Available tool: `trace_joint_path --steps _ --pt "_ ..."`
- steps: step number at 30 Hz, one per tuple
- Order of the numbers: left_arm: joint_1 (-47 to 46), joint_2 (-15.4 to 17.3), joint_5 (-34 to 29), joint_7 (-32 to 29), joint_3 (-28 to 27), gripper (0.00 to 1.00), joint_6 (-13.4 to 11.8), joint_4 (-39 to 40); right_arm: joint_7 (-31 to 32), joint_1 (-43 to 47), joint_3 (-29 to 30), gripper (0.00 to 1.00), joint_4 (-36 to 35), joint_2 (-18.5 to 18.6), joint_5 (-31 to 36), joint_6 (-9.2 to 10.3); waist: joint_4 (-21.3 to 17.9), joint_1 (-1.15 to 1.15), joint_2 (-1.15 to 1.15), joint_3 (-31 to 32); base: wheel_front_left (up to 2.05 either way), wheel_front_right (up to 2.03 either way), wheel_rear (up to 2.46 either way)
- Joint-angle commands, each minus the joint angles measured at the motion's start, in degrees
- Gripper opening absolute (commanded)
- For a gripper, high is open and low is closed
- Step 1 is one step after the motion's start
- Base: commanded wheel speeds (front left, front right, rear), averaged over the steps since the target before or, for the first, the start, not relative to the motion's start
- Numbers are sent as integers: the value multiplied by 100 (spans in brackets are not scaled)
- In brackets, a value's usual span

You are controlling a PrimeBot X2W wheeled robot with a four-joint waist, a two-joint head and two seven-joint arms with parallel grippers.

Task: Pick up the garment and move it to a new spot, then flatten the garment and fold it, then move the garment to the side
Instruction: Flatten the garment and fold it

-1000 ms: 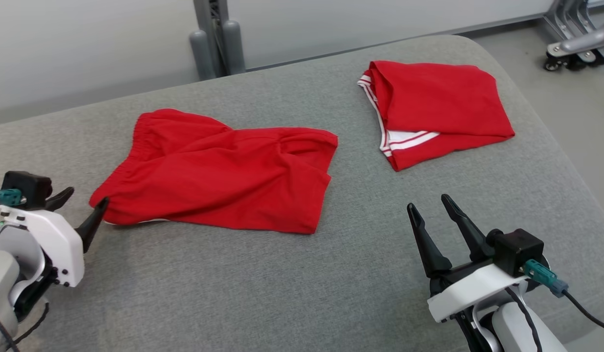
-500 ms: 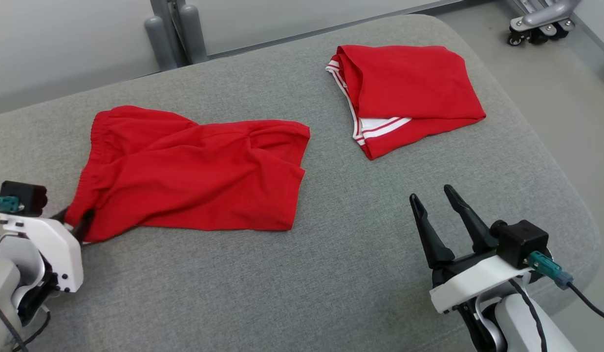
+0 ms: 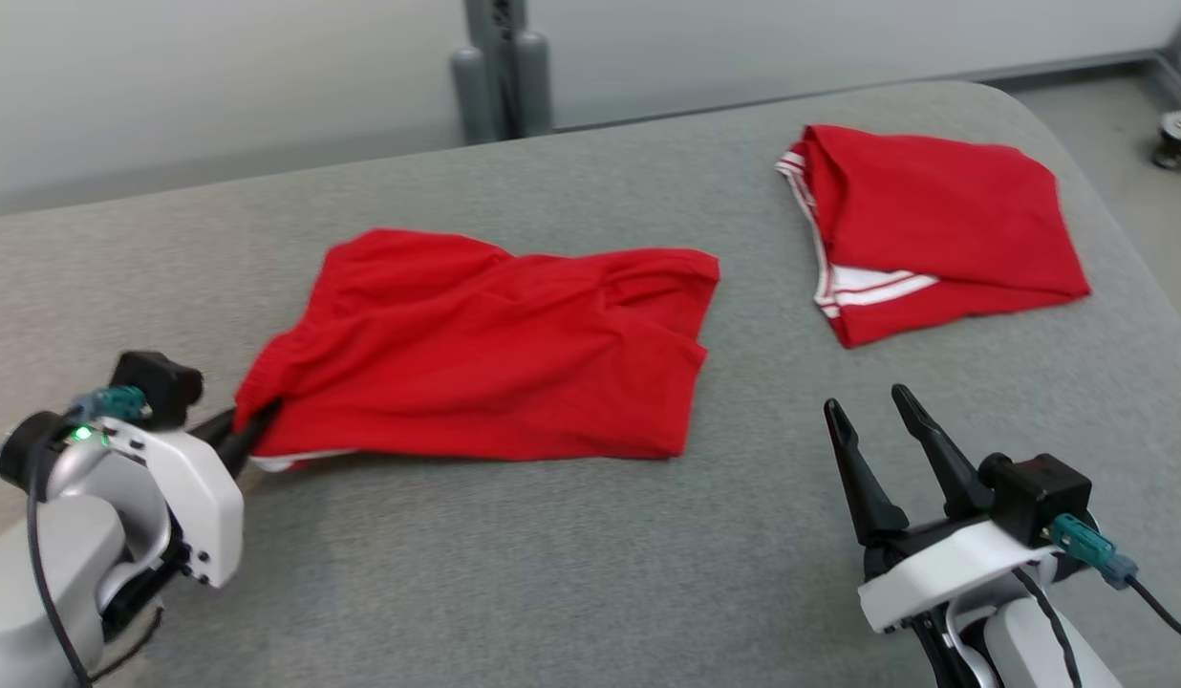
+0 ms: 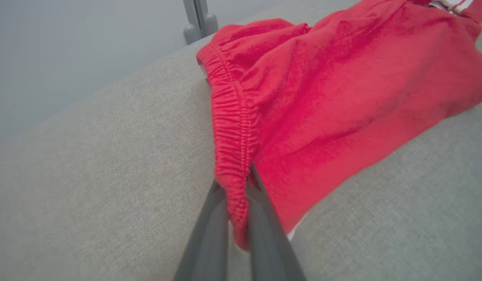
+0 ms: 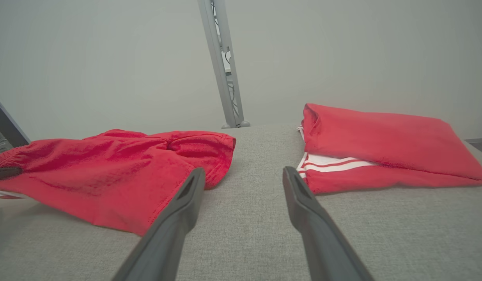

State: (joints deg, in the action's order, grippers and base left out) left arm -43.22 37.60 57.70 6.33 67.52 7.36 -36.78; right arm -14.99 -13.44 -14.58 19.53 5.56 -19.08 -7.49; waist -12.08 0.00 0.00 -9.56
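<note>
The garment (image 3: 495, 339) is a pair of red shorts lying rumpled on the grey padded table (image 3: 571, 554), left of centre. My left gripper (image 3: 251, 428) is shut on the near end of its elastic waistband (image 4: 231, 144), the fabric pinched between both fingers (image 4: 204, 238) and slightly lifted. The shorts (image 5: 108, 171) lie to the left in the right wrist view. My right gripper (image 3: 866, 416) stands open above bare table at the lower right, apart from any cloth; its fingers (image 5: 174, 218) hold nothing.
A second red garment (image 3: 934, 225) with white stripes lies folded at the table's far right (image 5: 381, 148). A grey metal post (image 3: 500, 67) stands behind the table's far edge. The table's rounded right edge drops to the floor.
My left gripper went from open beside the waistband corner to shut on it. The camera has shifted, so the whole picture has slid rightward. The right gripper stays open.
</note>
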Motion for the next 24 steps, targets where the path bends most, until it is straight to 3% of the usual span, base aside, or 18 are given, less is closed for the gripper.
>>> trace_joint_path --steps 1,4,12,18,21,23,24 --pt "89 47 -49 9 57 0 14 95 -29 90 46 100 21 43 28 1 331 0 0 217 0 0 0" --pt "221 104 -45 -34 122 0 -7 439 -29 169 51 100 70 70 37 1 561 0 0 339 0 0 0" --pt "854 271 221 -106 144 0 -474 1520 -30 184 -11 100 160 64 17 1 771 0 0 382 0 0 0" --pt "1090 152 208 508 -69 0 -819 1205 -29 84 -91 100 233 114 -35 1 663 0 0 322 0 0 0" --pt "1146 20 197 750 -238 0 -889 971 -30 44 -108 100 255 135 -48 1 593 0 0 316 0 0 0" --pt "1199 -35 165 821 -340 0 -787 771 -30 35 -104 100 260 136 -41 1 548 0 0 318 0 0 0" --pt "1146 -66 91 852 -399 6 -782 674 -30 28 -110 100 266 146 -48 0 531 0 0 317 0 0 0"
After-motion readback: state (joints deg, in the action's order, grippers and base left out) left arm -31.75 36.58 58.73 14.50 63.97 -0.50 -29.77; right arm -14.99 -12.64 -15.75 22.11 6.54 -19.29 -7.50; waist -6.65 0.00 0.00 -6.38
